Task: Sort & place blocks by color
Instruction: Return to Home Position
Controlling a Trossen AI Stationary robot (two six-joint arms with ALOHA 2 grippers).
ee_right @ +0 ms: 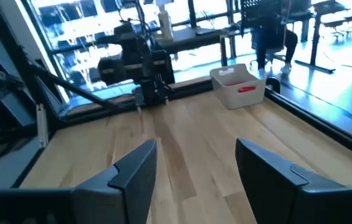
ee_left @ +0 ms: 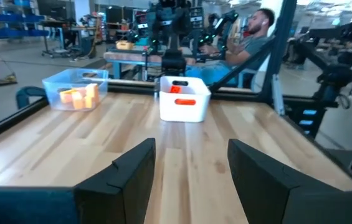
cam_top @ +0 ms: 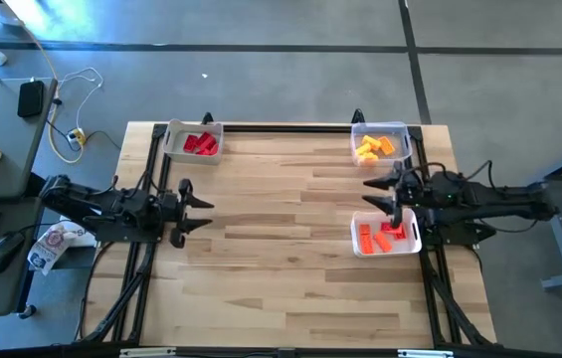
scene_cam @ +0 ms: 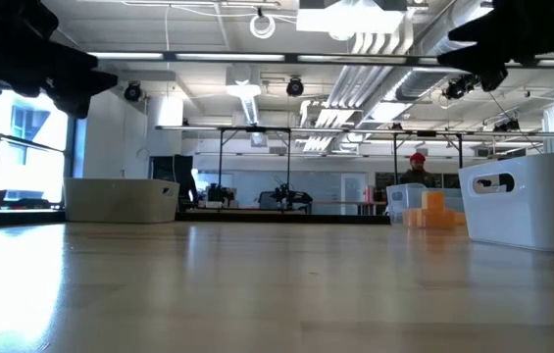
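1. At the worktop's [cam_top: 281, 249] upper left corner in the high view, some red blocks [cam_top: 201, 144] lie together in a pale bin [cam_top: 169, 139]. One colour goes to one container, which is what the sorting asks for.
2. On the opposite side, the yellow-orange blocks [cam_top: 375, 147] fill a clear bin [cam_top: 380, 126] at the upper right corner. The orange blocks [cam_top: 382, 236] sit in a white bin [cam_top: 385, 253] just below it. Red blocks lie among them, so these two colours are still mixed.
3. No loose block shows on the bare wood in any view, but the sorting itself is not finished.
4. The left gripper [cam_top: 206, 215] hangs above the left edge of the worktop, well apart from every bin. Its fingers [ee_left: 132, 177] are spread and nothing sits between them. That suits an arm parked out of the way.
5. The right gripper [cam_top: 368, 193] hovers by the right edge, between the clear bin and the white bin and close to the white one. Its fingers [ee_right: 135, 171] are also apart and empty. The open posture fits a release just made, though that is only a judgement.
6. Both arms face each other across clear wood, so neither blocks the other's retreat. The likely remaining step is to move the red blocks out of the white bin. The main risk is the right arm clipping the nearby white bin.
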